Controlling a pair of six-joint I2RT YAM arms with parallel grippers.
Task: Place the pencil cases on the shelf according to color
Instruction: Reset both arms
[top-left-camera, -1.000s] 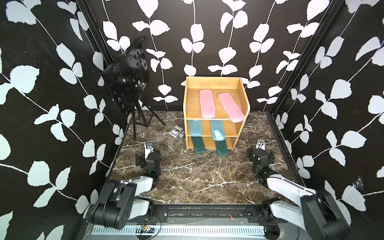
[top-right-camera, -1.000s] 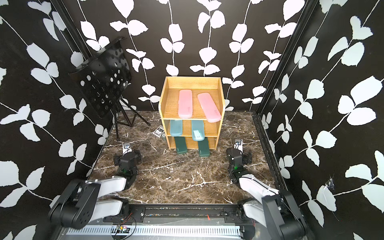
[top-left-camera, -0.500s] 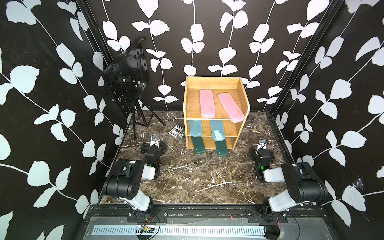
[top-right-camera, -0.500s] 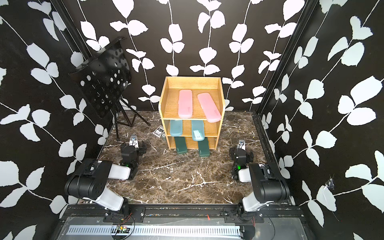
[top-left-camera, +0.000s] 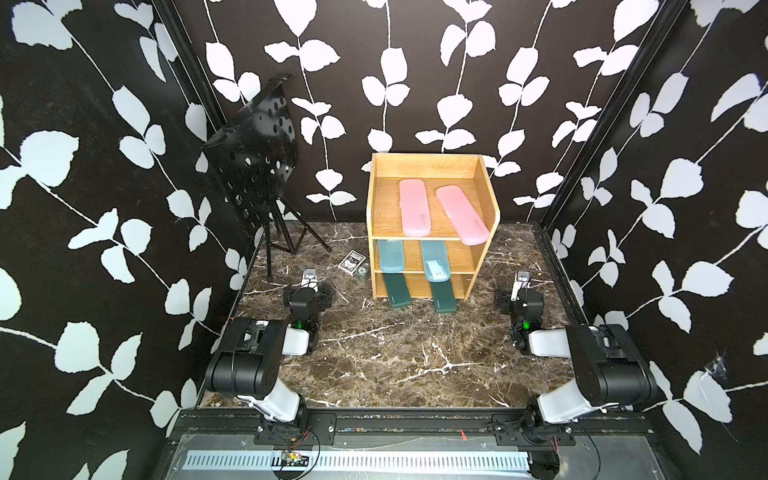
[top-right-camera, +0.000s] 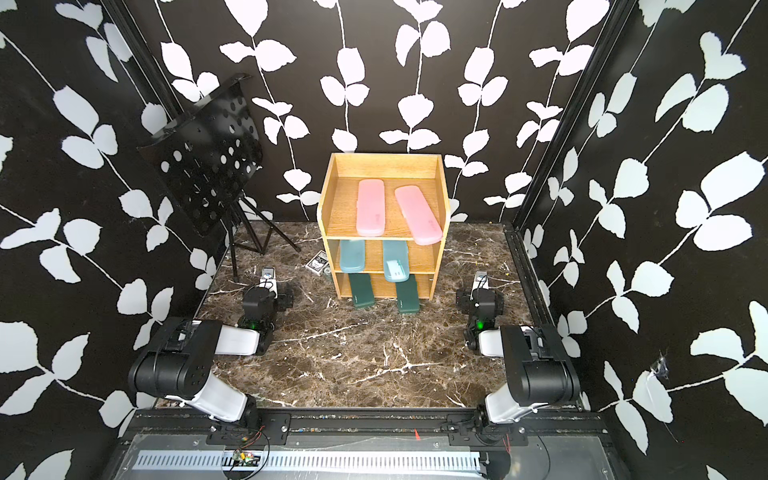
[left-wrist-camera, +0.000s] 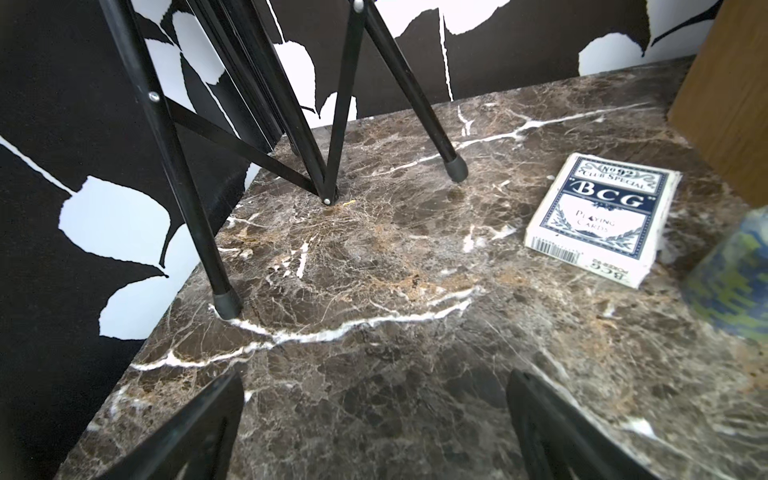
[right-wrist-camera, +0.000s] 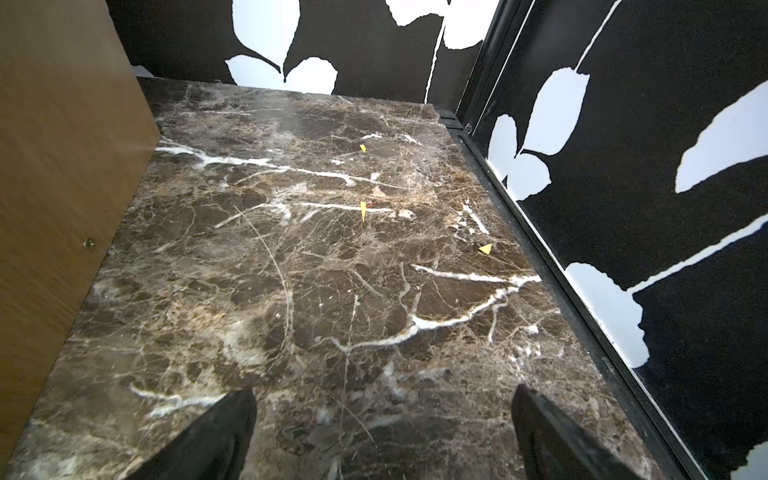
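bare floor (top-left-camera: 395, 353) before shelf (top-left-camera: 424, 166), music stand (top-left-camera: 253, 166) and card box (top-left-camera: 351, 262) leftward

Left arm (top-left-camera: 245, 365) and right arm (top-left-camera: 611, 370) show black joints, white links, green lights.

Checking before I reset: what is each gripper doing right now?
Left gripper: open, holding nothing.
Right gripper: open, holding nothing.

Blue-green object (left-wrist-camera: 733, 278) blurred, cut off by edge.
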